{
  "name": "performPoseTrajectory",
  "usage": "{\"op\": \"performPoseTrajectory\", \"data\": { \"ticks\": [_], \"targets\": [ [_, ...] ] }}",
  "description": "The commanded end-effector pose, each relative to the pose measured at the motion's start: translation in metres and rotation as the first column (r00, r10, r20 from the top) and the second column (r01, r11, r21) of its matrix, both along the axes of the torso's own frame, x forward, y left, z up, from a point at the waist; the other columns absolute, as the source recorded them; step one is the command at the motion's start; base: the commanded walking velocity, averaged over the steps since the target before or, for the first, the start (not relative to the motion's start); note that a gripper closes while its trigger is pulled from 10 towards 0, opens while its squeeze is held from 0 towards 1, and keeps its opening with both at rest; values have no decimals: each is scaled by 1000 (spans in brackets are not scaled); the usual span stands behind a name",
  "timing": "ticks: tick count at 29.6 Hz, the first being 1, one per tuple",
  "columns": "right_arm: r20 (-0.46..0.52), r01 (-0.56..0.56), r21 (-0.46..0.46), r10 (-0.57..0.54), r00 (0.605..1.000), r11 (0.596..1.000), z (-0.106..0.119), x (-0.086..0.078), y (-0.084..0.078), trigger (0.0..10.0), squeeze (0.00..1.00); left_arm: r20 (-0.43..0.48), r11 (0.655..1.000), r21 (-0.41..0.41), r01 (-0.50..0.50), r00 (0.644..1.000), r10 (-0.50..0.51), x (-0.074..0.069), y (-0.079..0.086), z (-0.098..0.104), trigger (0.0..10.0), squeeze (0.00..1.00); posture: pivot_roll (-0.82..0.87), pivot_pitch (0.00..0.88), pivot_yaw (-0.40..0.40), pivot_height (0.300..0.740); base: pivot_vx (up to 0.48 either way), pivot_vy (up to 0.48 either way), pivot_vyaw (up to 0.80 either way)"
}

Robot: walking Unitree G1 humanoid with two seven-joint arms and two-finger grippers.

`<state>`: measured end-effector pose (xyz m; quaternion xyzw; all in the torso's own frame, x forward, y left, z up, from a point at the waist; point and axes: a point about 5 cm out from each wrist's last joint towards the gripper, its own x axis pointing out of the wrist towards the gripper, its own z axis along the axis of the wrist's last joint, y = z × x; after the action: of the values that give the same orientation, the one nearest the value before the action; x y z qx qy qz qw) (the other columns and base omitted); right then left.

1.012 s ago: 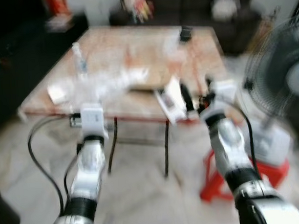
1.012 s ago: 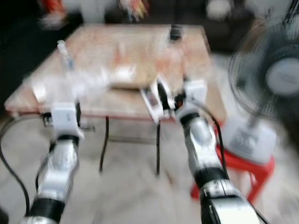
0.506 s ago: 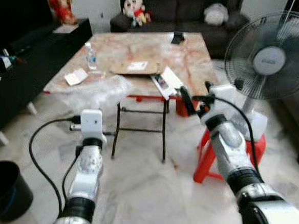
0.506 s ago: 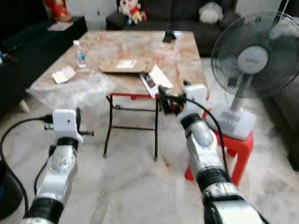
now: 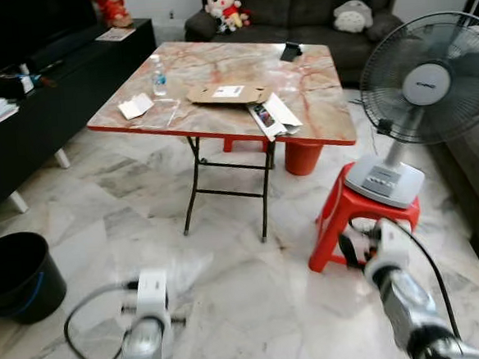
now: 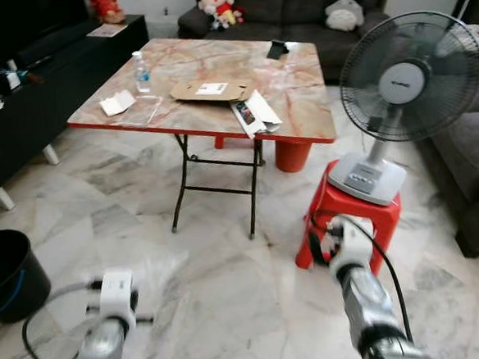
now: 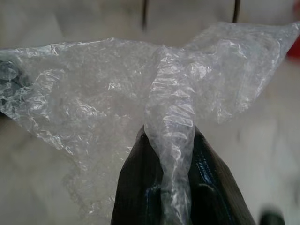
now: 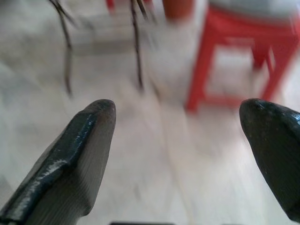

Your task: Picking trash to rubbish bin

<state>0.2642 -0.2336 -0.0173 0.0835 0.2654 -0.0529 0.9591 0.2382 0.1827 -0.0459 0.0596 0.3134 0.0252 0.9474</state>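
Observation:
A crumpled sheet of clear bubble wrap is pinched between the two black fingers of my left gripper, which is shut on it and held low over the marble floor. The bubble wrap fans out wide beyond the fingertips. A black rubbish bin stands on the floor at my far left. My right gripper is open with nothing between its fingers, low in front of the red stool. On the marble-top folding table lie a water bottle, a white paper, a cardboard sleeve and a magazine.
A standing fan sits on the red stool to my right. A black TV cabinet lines the left side and a dark sofa is behind the table. A red bucket stands under the table. Open floor lies between me and the bin.
The view has pulled back from the table and sharpened. Both arms have dropped low, the left still holding the bubble wrap, which is away from the table edge.

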Motion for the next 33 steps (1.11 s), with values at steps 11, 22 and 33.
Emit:
{"op": "performPoseTrajectory", "data": {
  "ticks": [11,22,33],
  "targets": [
    [-250,14,-34,-22,968,999,-40,-52,-1,10000,0,-234,1000,18,19,972,-15,-49,-2,-34,10000,0,-16,30,-63,740,0,0,389],
    [-264,46,-29,-52,963,999,-44,-59,-2,10000,0,-180,998,47,37,983,-28,-46,-2,-31,10000,0,-16,16,-41,740,0,0,776],
    [-259,39,-21,-43,965,999,-45,-58,2,10000,0,-93,997,76,-15,995,22,-40,5,-24,10000,0,-8,0,-29,740,0,0,673]
  ]
}}
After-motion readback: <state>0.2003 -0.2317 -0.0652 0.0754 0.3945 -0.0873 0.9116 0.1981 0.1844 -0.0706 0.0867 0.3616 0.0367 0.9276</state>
